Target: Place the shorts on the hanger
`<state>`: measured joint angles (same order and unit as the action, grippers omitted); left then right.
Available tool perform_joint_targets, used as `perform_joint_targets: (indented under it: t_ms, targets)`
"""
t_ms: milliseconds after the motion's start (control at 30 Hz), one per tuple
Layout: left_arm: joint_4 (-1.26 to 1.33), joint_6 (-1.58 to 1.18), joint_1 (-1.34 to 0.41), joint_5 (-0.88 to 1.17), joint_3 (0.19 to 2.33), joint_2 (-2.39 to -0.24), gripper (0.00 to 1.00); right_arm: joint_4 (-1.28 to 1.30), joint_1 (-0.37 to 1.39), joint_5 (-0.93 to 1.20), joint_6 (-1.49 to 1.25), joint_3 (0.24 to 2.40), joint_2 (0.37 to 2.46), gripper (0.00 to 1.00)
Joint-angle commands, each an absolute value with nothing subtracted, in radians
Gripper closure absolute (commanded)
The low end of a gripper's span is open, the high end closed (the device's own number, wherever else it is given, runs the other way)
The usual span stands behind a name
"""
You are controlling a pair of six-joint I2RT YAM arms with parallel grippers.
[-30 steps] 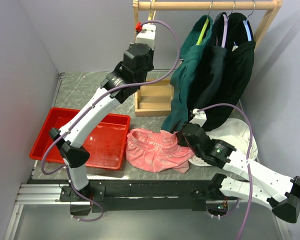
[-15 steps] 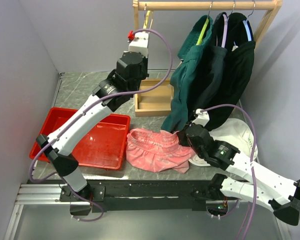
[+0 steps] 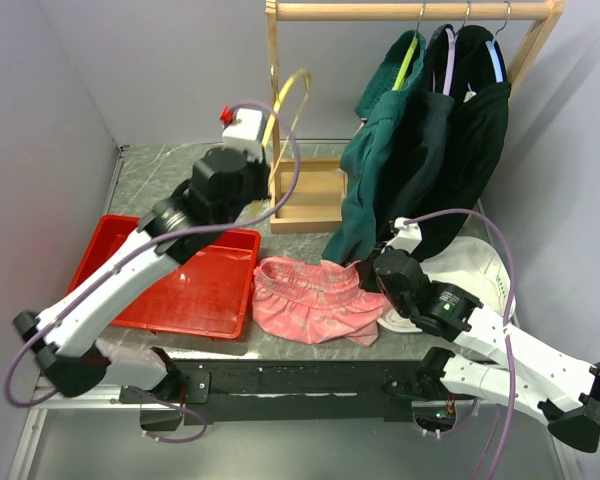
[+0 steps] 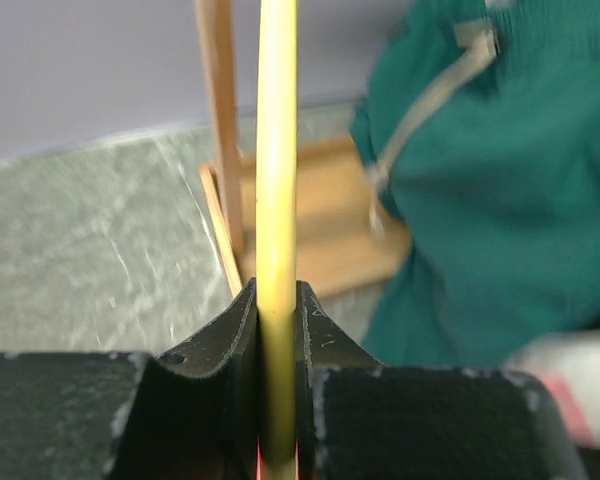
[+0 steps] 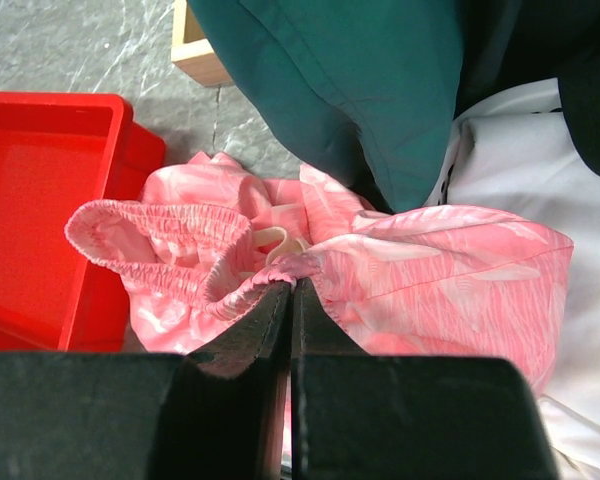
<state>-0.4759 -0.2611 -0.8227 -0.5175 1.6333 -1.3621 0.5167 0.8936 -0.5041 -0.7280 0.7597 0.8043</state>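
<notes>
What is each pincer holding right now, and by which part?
Left pincer: the hanger, clamped on its thin yellow bar. Right pincer: the shorts, pinched at the gathered waistband.

This looks like a robotics lab test cell. Plain grey partition walls (image 3: pixel 40 100) box in a marble-patterned worktop (image 3: pixel 150 170), and a cabled left arm (image 3: pixel 130 270) and right arm (image 3: pixel 500 340) are bolted to a mounting rail (image 3: pixel 300 380).
</notes>
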Motion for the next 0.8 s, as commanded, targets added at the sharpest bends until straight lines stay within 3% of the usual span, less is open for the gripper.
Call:
perform_joint_targets:
  t_ms: [0, 267, 533, 767]
  targets:
    - [-0.466, -0.256, -0.828, -0.330, 1.507, -1.185, 0.99, 0.502, 0.890, -0.545, -0.732, 0.756, 0.787, 1.00]
    - [-0.586, -0.238, -0.830, -0.160, 1.223, -0.849, 0.99, 0.525, 0.888, -0.603, -0.726, 0.736, 0.778, 1.00]
    - [-0.794, -0.232, -0.830, 0.089, 1.166, -0.732, 0.99, 0.554, 0.789, -0.597, -0.703, 0.739, 0.804, 1.00]
    - [-0.854, -0.250, -0.839, 0.169, 1.186, -0.660, 0.99, 0.549, 0.683, -0.548, -0.646, 0.762, 0.804, 1.00]
